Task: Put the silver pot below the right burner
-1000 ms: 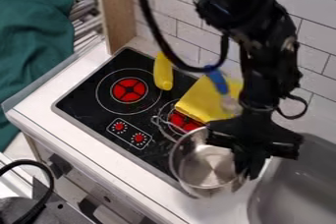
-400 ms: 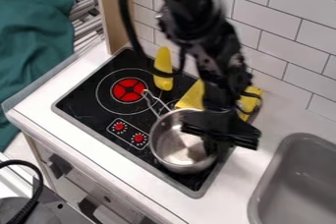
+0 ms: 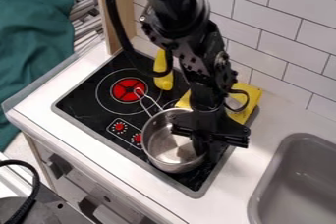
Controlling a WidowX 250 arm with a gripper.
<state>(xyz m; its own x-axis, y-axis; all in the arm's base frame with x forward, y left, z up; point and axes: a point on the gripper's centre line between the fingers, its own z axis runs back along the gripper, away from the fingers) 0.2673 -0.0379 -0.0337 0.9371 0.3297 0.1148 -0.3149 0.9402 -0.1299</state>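
Over the lower right part of the black stove (image 3: pixel 82 112), I have the silver pot (image 3: pixel 164 147) with its opening up. My hand (image 3: pixel 209 155) seems clenched on its right rim, though the dark parts blend together there. The pot's wire handle (image 3: pixel 149 105) points up and left, its end over the red left burner (image 3: pixel 123 91). Behind my wrist lies a yellow cloth (image 3: pixel 251 94); a yellow object (image 3: pixel 163 81) is near the handle, and a gray sink (image 3: pixel 283 152) is set in the white surface (image 3: pixel 261 142) at right.
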